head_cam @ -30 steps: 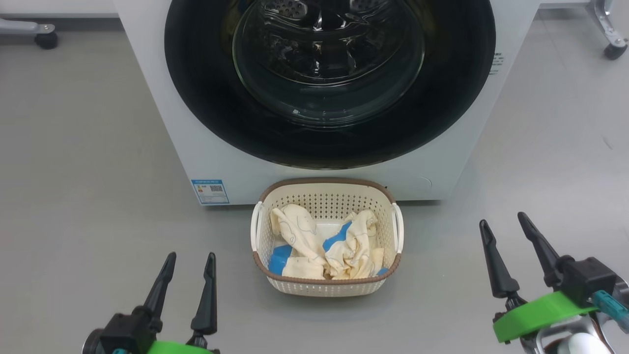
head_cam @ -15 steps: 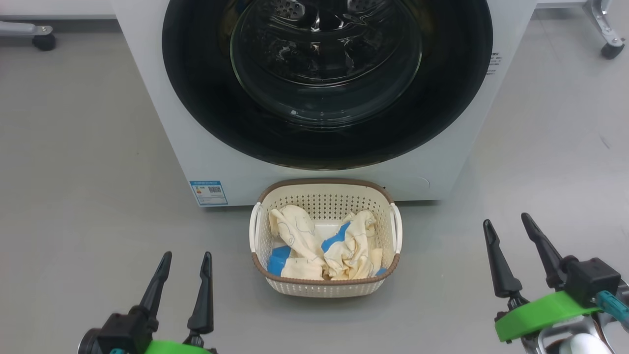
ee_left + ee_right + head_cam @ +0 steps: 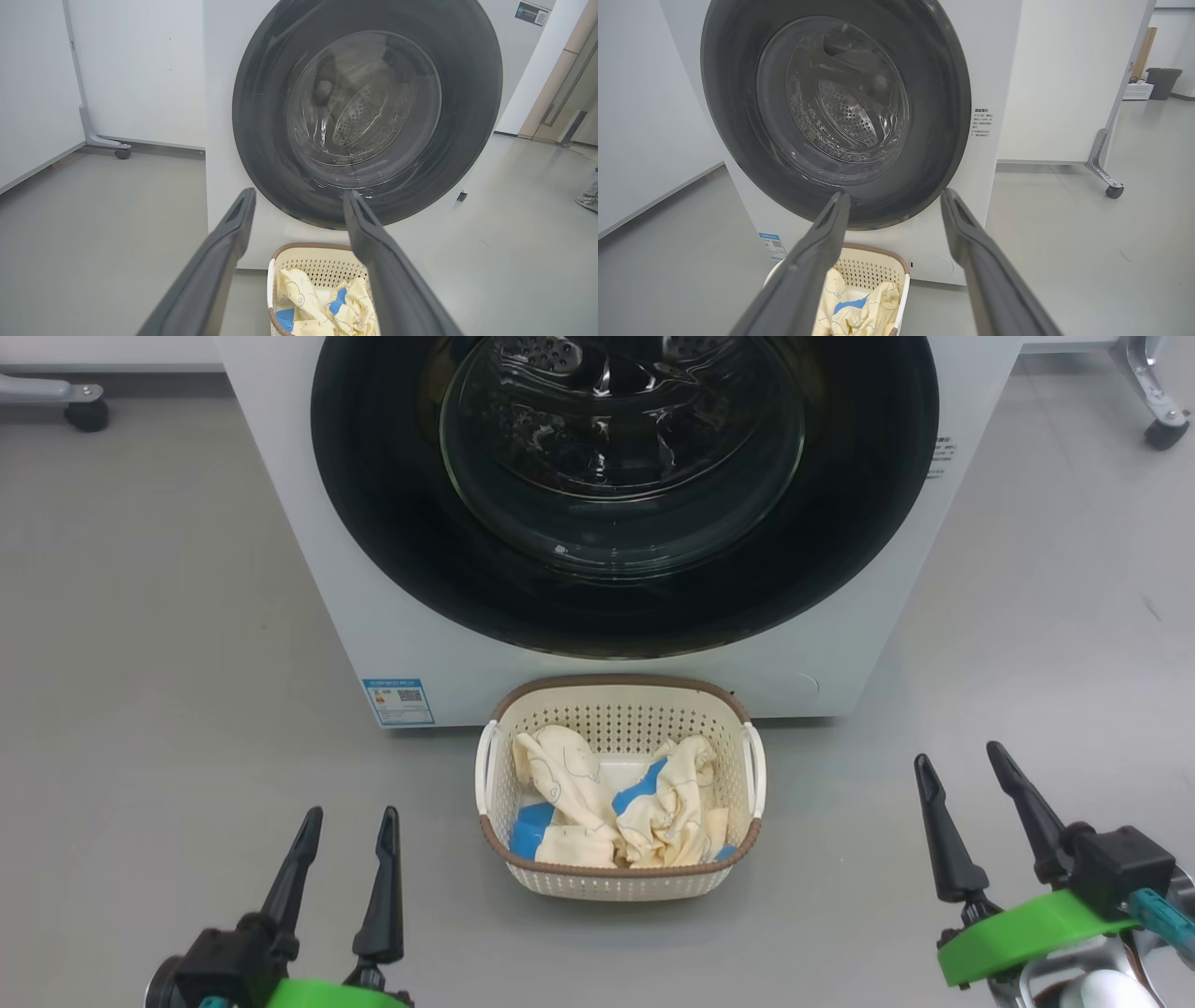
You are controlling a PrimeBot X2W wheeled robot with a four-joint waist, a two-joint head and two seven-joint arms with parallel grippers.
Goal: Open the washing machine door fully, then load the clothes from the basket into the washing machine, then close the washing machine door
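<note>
Grey floor (image 3: pixel 140 616) ran under everything, with white wall panels behind on wheeled feet, one caster (image 3: pixel 1167 429) beyond and outward of the right jaws. The left gripper (image 3: pixel 352 814) hung well above the floor, its jaws spread wide and holding nothing; the right gripper (image 3: pixel 958 754) hung the same way, jaws wide and empty, its tips reaching a little farther forward than the left pair. Between the two pairs of jaws, touching neither, sat the basket (image 3: pixel 621 682) on the floor, nearer the left tips than the right. The clothes (image 3: pixel 607 803) lay crumpled inside it, cream-yellow with blue patches. Just beyond the basket, ahead of both sets of jaws, stood the washing machine (image 3: pixel 308 551), its blue sticker (image 3: pixel 399 700) low on the front, ahead of the left jaws. The washing machine door (image 3: pixel 392 523) lay flush against that front, shut, with the perforated drum visible through the glass. Seen from the left wrist, the door's lower rim showed between the spread jaws and the basket sat low and toward the right-hand one; from the right wrist, the basket lay behind the left-hand one.
</note>
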